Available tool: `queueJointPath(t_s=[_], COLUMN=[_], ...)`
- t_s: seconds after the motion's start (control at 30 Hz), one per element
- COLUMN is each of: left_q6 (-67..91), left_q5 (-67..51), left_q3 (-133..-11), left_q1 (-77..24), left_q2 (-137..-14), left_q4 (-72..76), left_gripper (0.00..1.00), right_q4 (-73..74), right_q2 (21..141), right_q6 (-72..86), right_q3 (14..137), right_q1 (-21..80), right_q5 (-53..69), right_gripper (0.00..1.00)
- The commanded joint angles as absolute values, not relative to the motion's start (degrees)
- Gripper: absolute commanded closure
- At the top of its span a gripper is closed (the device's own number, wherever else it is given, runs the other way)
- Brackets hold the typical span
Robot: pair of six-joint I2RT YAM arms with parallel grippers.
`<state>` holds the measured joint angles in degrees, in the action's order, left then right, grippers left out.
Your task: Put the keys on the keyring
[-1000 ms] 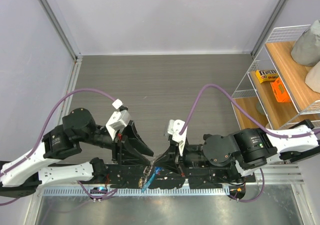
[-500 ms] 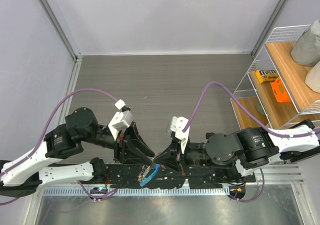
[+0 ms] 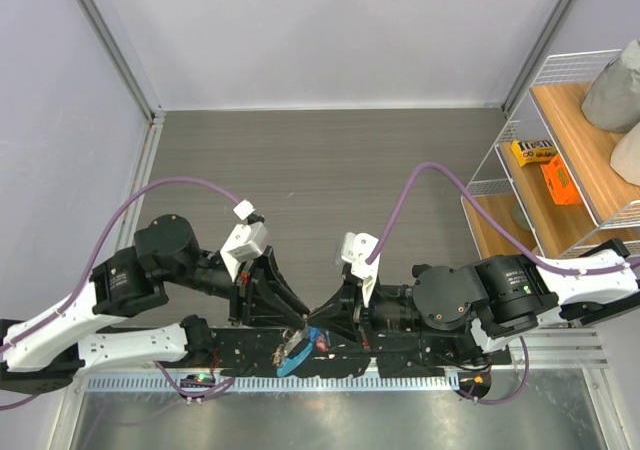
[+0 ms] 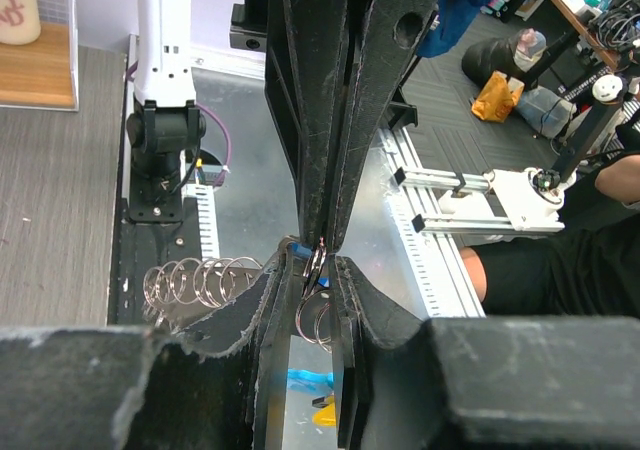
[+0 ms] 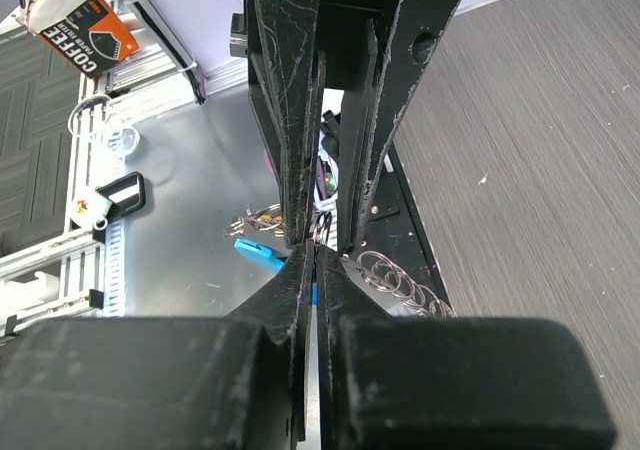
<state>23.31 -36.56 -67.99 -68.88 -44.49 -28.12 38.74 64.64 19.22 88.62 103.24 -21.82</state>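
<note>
1. Keyring (image 3: 293, 355): its light-blue band sits at the near edge over the black base plate (image 3: 250, 362), just nearer than the 2 sets of fingertips.
2. Right gripper (image 3: 318, 322): jaws pinched tight on a silvery loop of the keyring.
3. Left gripper (image 3: 300, 326): jaws narrowly apart, straddling the same loops, tip to tip with the right gripper. Contact with the loops cannot be determined.
</note>
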Motion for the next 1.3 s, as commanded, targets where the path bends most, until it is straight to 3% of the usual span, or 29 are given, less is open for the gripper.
queueJointPath(t_s=[0.0,0.27,0.4,0.47,0.87,1.0,1.17,1.27], left_q6=[22.4,22.3,22.3,22.2,21.6,21.3,20.9,20.9], left_q5=[-37.5,-37.9,-38.3,-38.7,-36.0,-34.1,-33.0,-32.9], left_q3=[-68.0,-68.3,-68.6,-68.6,-68.2,-68.3,-68.4,-68.5], left_q1=[-68.9,-68.9,-68.8,-68.9,-68.9,-68.9,-68.8,-68.8], left_q2=[-44.0,-44.6,-45.2,-45.4,-44.3,-43.5,-43.5,-43.5], left_q4=[-28.6,-28.6,-28.5,-28.6,-26.5,-25.8,-25.3,-25.1], left_gripper=[0.74,0.81,0.89,1.0,1.0,1.0,1.0,1.0], right_q4=[34.2,34.3,34.3,34.3,33.5,32.8,32.6,31.3], right_q2=[63.4,63.0,63.0,63.0,61.3,60.6,59.9,58.5], right_q6=[18.5,18.3,18.3,18.1,18.4,18.2,17.6,17.4], right_q3=[92.2,92.1,91.9,91.8,89.1,88.2,87.6,86.4], right_q1=[103.1,103.0,103.0,103.0,103.0,103.0,103.0,103.0], right_q5=[-22.6,-23.1,-23.0,-23.2,-24.1,-23.9,-23.8,-24.1], right_gripper=[0.94,0.94,0.94,0.94,0.94,0.86,0.69,0.65])
